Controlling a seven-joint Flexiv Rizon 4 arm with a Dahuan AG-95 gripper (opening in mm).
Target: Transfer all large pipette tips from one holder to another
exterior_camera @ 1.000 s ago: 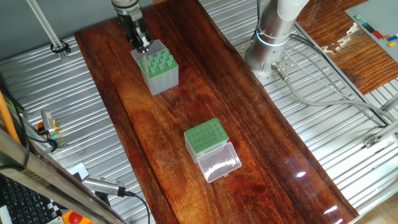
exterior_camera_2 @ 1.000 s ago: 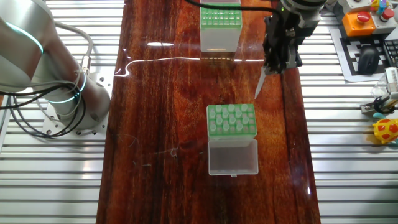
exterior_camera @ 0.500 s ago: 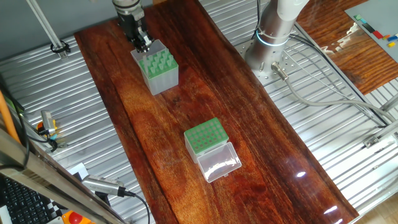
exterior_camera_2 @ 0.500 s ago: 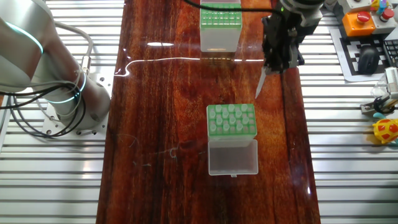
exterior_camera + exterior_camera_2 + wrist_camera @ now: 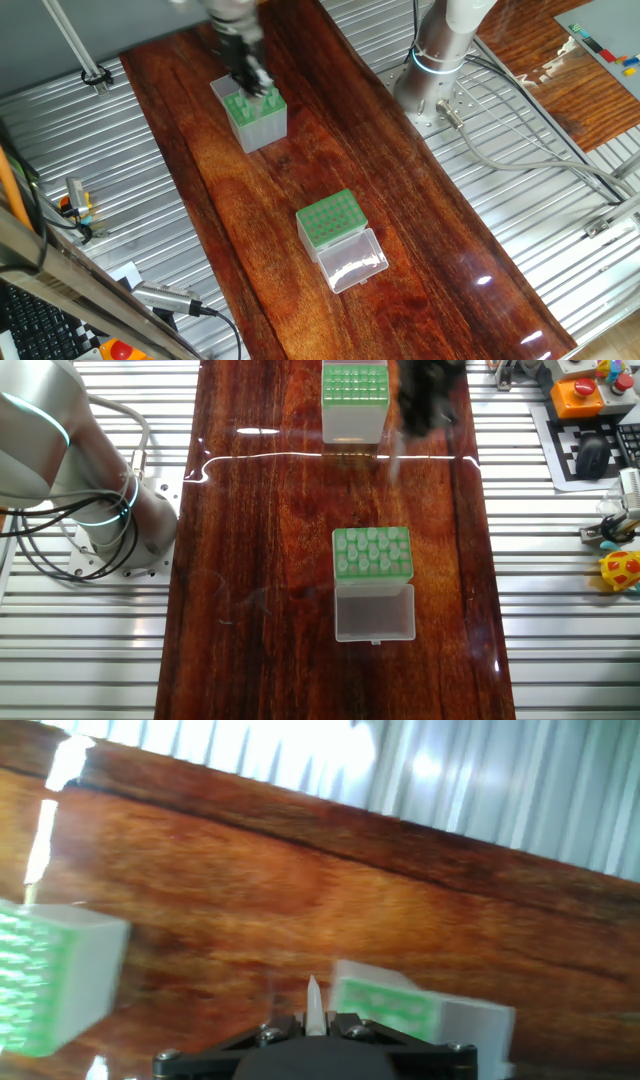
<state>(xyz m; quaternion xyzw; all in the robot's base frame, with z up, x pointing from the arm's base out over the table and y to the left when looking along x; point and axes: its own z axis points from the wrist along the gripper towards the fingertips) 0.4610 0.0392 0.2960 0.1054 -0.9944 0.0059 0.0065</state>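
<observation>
Looking from one fixed view, we see the gripper (image 5: 250, 78) blurred above the taller grey-sided holder (image 5: 255, 112); the lidded box (image 5: 335, 232) sits well apart. From the other fixed view, the gripper (image 5: 415, 415) carries a faint pipette tip (image 5: 394, 458) beside that holder (image 5: 354, 402). In the hand view, our fingers are clamped on the tip (image 5: 314, 1004).

We see the gripper (image 5: 312, 1020) motion-blurred above the table, jaws closed on a large pipette tip (image 5: 313, 1003).
</observation>
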